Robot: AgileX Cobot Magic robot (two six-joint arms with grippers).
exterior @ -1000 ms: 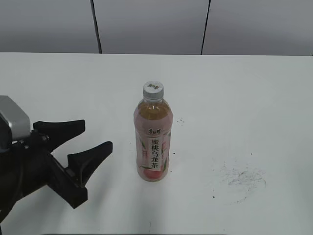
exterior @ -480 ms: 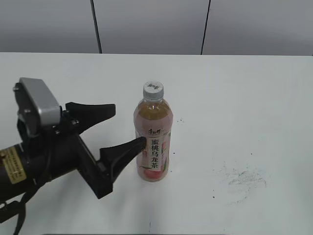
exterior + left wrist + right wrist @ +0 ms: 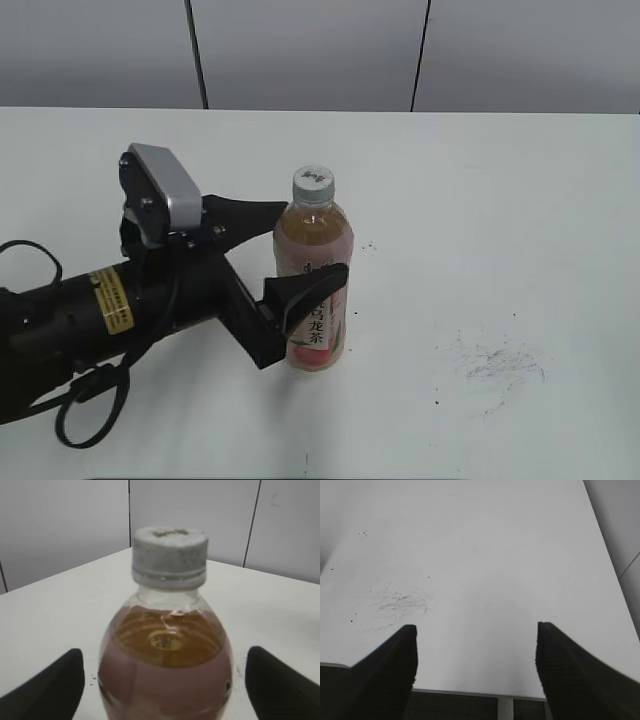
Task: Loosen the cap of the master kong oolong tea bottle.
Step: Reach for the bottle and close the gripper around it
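One master kong oolong tea bottle (image 3: 313,285) stands upright mid-bench (image 3: 500,200), its single cap (image 3: 313,184) on. From 9 o'clock the left pincer (image 3: 305,245) reaches in level, fingers apart, straddling the bottle's body. The right pincer (image 3: 476,665) hangs spread over bare bench.

A white table (image 3: 520,200) carries a patch of grey scuff marks (image 3: 495,365) near its front right, with pale wall panels (image 3: 310,50) behind it.

Standing upright mid-table (image 3: 500,180): the master kong oolong tea bottle (image 3: 313,290), cap (image 3: 313,184) on top. Straddling the bottle from its left: left gripper (image 3: 308,245), fingers on either side. Right of the bottle: scuff marks (image 3: 495,362).
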